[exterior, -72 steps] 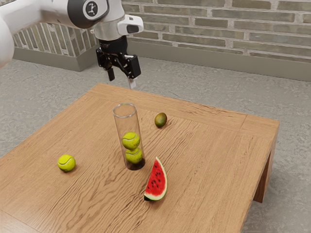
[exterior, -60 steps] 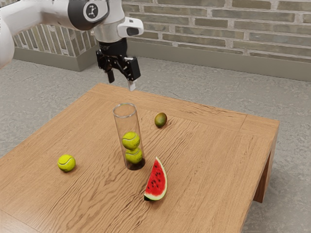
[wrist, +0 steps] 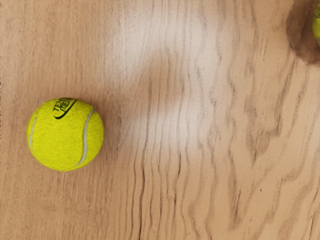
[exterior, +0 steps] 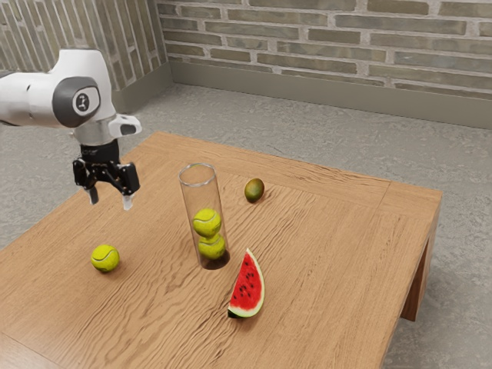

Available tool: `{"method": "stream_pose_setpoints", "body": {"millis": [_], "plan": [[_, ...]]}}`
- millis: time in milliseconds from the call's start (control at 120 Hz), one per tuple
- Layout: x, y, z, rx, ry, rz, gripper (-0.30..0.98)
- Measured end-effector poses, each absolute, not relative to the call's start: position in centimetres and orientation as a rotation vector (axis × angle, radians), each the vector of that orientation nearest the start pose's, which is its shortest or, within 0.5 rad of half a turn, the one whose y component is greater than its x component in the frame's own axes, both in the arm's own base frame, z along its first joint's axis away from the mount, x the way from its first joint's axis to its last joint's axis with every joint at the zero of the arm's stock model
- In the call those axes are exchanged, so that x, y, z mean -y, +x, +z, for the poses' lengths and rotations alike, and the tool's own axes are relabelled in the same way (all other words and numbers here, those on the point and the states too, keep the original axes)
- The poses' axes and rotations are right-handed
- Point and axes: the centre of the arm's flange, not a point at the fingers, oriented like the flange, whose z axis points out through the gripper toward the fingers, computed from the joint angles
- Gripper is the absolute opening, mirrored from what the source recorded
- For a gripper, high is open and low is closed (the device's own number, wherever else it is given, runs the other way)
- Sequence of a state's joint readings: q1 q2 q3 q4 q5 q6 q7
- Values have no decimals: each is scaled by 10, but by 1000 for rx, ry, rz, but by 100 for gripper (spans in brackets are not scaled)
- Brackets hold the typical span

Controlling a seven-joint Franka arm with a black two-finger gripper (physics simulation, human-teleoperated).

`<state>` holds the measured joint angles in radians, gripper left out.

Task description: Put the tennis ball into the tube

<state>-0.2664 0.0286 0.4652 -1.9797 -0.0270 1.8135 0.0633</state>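
Here, the exterior view shows the pincer (exterior: 111,201) spread and empty above the counter (exterior: 330,246), where the loose tennis ball (exterior: 105,258) rests apart from the tube (exterior: 201,194) holding two stacked balls (exterior: 207,223); the wrist view adds the loose ball's dark lettering (wrist: 63,107).

Tennis ball (wrist: 65,136): black "TE", "ME", rest unclear. Arm (exterior: 29,100): round emblem (exterior: 86,101), illegible.

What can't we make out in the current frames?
- Arm: exterior view, base cut off by the left edge.
- Table: exterior view, near side cut off by the lower edge.
- Tube: wrist view, mostly cut off by the right edge.
- Lower ball in it: exterior view, top partly behind the upper ball.
- Loose ball: wrist view, underside hidden by the ball itself.
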Motion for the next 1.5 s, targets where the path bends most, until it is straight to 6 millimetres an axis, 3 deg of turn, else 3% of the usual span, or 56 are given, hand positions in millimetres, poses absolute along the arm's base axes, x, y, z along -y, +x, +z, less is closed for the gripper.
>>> {"method": "stream_pose_setpoints", "body": {"millis": [100,208,325,483,650,775,908,1017,1183,1500], "plan": [[-109,519,400,249,-3155,310,67],[-92,511,364,196,-3151,324,67],[-82,505,341,152,-3148,313,66],[-112,504,335,219,-3144,252,67],[-114,501,323,207,-3137,250,67],[-132,498,316,247,-3129,245,67],[-135,494,307,254,-3131,254,67],[-154,494,296,312,-3129,251,67],[-158,506,289,305,-3123,222,67],[-166,505,263,318,-3124,246,67]]}}
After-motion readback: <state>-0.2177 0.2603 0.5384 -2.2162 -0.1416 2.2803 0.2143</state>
